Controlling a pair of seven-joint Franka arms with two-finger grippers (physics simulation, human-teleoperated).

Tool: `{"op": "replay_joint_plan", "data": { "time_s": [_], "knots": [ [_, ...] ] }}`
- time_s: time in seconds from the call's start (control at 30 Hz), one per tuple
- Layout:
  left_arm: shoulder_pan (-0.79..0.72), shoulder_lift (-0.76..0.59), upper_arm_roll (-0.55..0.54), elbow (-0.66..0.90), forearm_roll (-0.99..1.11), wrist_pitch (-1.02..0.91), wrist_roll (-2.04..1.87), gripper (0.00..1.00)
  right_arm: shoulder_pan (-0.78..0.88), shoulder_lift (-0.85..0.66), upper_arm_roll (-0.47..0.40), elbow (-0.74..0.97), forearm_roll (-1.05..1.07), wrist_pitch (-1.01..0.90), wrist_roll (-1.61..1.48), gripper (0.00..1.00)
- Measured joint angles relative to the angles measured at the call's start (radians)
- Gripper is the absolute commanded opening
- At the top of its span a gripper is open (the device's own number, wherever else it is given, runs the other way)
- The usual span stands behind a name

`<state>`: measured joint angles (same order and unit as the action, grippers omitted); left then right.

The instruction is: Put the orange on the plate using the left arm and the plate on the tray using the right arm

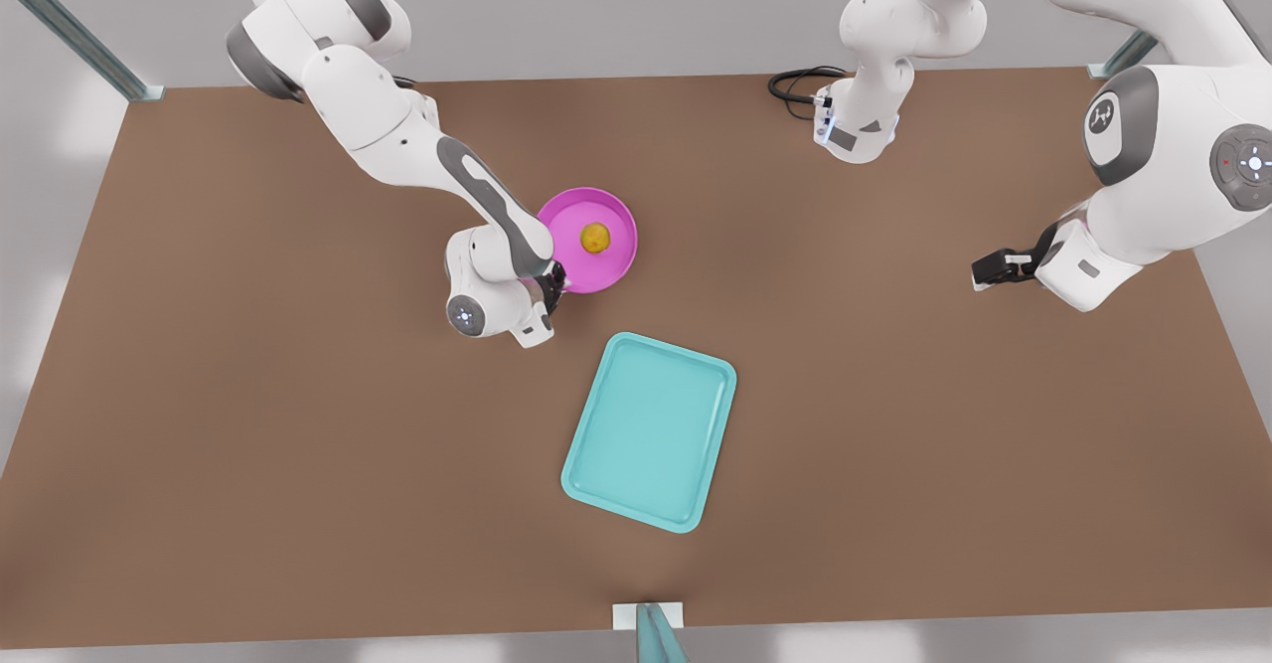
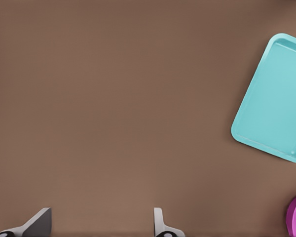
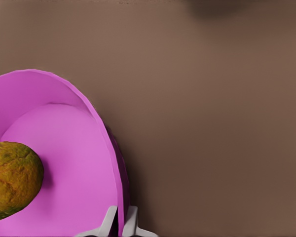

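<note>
- On the pink plate (image 1: 608, 255), near its middle, sits the orange (image 1: 595, 238), a yellow-orange fruit with greenish patches; the right wrist view shows it resting on the plate's floor, apart from the rim.
- That plate lies on the brown surface (image 1: 248, 424), just beyond the turquoise tray (image 1: 650, 431) and not touching it.
- At the plate's edge on the front view's left is the right claw (image 1: 556, 283); in the right wrist view its two pale fingers (image 3: 108, 223) stand on either side of the raised rim, clenched on the plate.
- The tray holds nothing and lies askew on the surface, between the plate and the near edge.
- Well off toward the front view's right, the left claw (image 1: 994, 270) hangs above bare surface, far from the plate and tray; this arm waits.
- From the left wrist view, its fingers (image 2: 37, 223) stand spread wide with nothing between them, the tray and a sliver of the plate showing at the side.
- A black cable (image 1: 795, 82) is coiled at the far edge of the surface.
</note>
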<state>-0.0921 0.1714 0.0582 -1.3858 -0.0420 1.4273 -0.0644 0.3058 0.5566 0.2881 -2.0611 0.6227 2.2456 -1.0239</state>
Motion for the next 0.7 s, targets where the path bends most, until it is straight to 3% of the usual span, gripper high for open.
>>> {"op": "replay_joint_plan", "data": {
  "time_s": [0.37, 0.7],
  "knots": [
    [0.0, 0.0, 0.0, 0.0, 0.001, -0.002, 0.005, 1.0, -0.022, -0.001, 0.0, 0.142, 0.013, -0.044, -0.022, 0.21],
    [0.0, 0.0, 0.0, 0.0, 0.001, -0.006, 0.007, 1.0, 0.038, 0.298, -0.009, 0.744, 0.008, -0.118, 0.008, 0.21]
  ]
}}
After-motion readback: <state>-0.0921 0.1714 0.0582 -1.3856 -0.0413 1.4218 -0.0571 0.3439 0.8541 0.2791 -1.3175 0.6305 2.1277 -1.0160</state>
